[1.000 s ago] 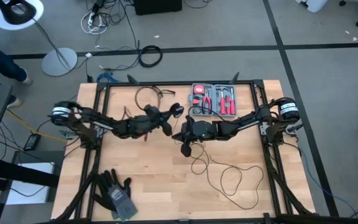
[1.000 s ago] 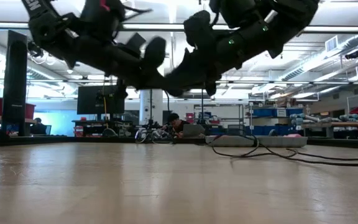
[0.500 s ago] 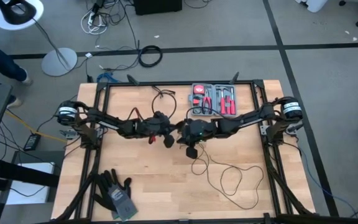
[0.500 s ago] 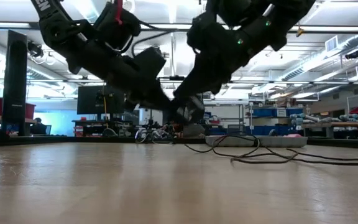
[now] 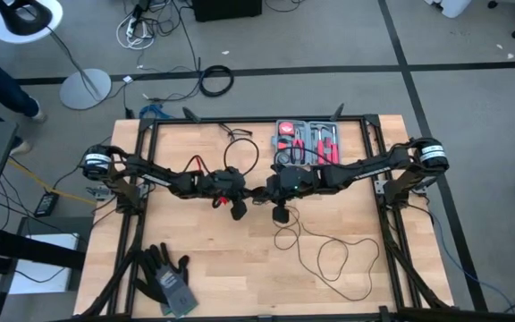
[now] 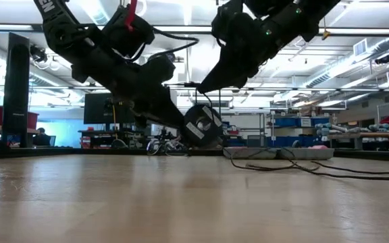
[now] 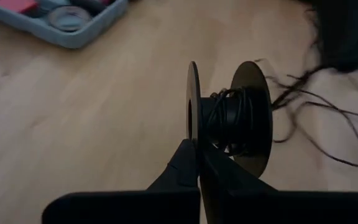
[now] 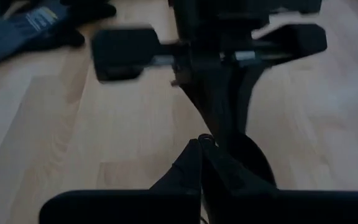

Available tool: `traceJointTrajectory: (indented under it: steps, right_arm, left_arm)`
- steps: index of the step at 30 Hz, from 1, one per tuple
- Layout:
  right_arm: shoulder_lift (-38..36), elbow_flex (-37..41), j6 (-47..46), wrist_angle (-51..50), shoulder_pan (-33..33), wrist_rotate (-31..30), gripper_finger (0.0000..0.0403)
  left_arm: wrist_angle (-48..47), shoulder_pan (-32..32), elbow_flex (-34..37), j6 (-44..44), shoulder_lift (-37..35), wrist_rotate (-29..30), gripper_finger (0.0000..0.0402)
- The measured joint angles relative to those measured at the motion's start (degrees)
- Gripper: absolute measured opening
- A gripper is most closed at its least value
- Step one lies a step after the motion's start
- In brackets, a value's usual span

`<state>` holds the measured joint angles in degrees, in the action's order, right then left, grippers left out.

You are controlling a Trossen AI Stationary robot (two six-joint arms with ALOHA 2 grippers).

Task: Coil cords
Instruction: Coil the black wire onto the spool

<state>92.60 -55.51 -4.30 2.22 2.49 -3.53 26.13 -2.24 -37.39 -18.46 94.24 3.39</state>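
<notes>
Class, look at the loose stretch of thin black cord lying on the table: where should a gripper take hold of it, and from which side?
Pinch the cord on a single open loop, away from crossings. It lies flat on the table, so come straight down from above.

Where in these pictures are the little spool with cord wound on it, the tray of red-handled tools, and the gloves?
spool (image 7: 229,115), left wrist view, on its wound core.
tool tray (image 5: 308,143), high view, on the red handles.
gloves (image 5: 166,277), high view, on the palm.
</notes>
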Motion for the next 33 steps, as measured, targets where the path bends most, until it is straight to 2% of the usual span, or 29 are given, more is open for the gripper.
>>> traceJointTrajectory:
  steps: [8, 19, 21, 24, 27, 29, 33]
  right_arm:
    - [0.02, -0.04, -0.19, 0.60, 0.03, 2.44, 0.0000]
    - [0.05, -0.02, -0.85, -0.19, 0.01, 1.69, 0.0000]
    - [0.04, -0.02, -2.06, -2.17, 0.27, -0.54, 0.0000]
    - [-0.08, -0.02, -3.61, -8.01, 1.67, -7.20, 0.0000]
    - [-1.11, 1.09, -4.70, -8.99, 3.57, -11.63, 0.0000]
    - [-1.99, 3.00, -5.41, -7.70, 4.70, -14.18, 0.0000]
    - [-3.82, 8.98, -8.92, -1.42, 5.63, -17.80, 0.0000]
  left_arm:
    - [8.58, -0.97, 0.04, -1.99, 0.02, -7.35, 0.0001]
    - [7.84, -2.89, 0.04, -5.19, 0.02, -7.85, 0.0001]
    - [7.20, -3.04, 0.04, -5.57, 0.02, -7.60, 0.0001]
    - [6.92, -3.04, 0.32, -5.77, 0.01, -6.81, 0.0001]
    - [8.63, -3.02, 2.09, -5.82, -0.68, -5.50, 0.0001]
    - [12.89, -3.02, 4.59, -6.05, -1.54, -5.00, 0.0001]
    - [27.40, -2.99, 10.92, -7.36, -2.58, -4.38, 0.0001]
